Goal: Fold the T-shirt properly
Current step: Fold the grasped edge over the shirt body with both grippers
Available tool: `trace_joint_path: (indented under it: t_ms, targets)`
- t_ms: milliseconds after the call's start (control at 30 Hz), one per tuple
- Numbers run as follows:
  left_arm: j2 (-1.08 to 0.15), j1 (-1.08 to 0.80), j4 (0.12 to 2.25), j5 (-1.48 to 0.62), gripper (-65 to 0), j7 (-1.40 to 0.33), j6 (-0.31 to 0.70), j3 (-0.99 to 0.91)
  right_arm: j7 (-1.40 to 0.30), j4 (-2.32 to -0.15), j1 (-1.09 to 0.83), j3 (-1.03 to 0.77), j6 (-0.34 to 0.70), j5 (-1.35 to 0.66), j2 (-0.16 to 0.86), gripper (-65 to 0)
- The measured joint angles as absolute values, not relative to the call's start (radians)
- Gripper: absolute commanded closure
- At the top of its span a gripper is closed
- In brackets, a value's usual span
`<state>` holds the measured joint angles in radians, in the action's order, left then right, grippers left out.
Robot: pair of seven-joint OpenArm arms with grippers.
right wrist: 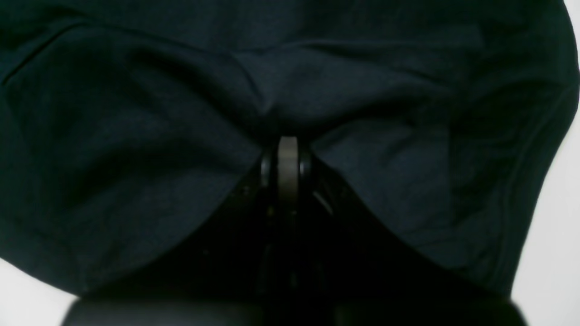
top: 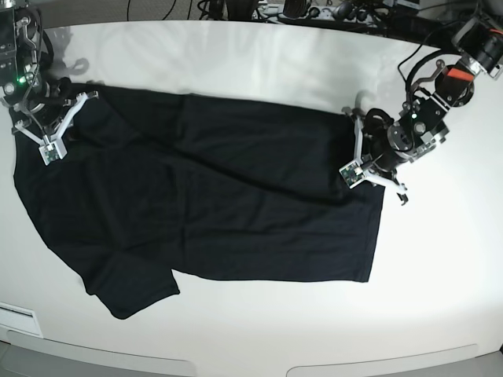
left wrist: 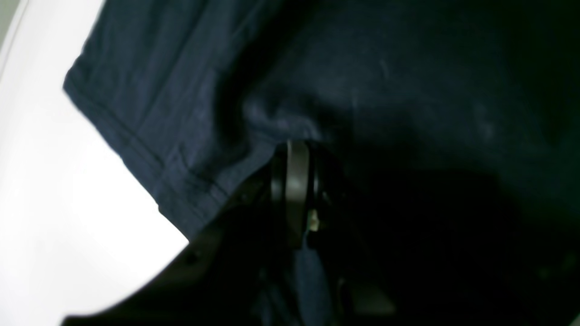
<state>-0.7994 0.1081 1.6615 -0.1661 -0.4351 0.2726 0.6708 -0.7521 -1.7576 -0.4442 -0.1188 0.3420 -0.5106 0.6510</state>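
The black T-shirt [top: 204, 204] lies spread on the white table [top: 259, 63], with one sleeve at the front left. My left gripper [top: 354, 169] is at the shirt's right edge. In the left wrist view the left gripper [left wrist: 294, 149] is shut, and the T-shirt's cloth [left wrist: 181, 90] is bunched at its tips near a stitched hem. My right gripper [top: 49, 145] is at the shirt's far left corner. In the right wrist view the right gripper [right wrist: 287, 145] is shut, with folds of the T-shirt [right wrist: 136, 136] puckering into it.
Cables and equipment [top: 314, 12] lie along the table's back edge. A white label [top: 16, 320] sits at the front left edge. Bare white table lies to the right of the shirt [top: 448, 259] and in front of it.
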Motion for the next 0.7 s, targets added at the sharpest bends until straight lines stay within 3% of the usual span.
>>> trace_joint_path:
  t_ms: [367, 700]
  targets:
    - [-0.949, -0.028, 1.86, -0.187, 0.0, -0.5, 0.299, 0.669, -0.785, -1.765, -0.64, -0.338, 0.461, -0.694, 0.651, 0.0]
    - [-1.064, -0.112, 1.998, -0.2, 0.0, -0.572, 0.243, 0.686, -0.816, -1.88, -0.791, -0.359, 0.425, -0.696, 0.648, 0.0]
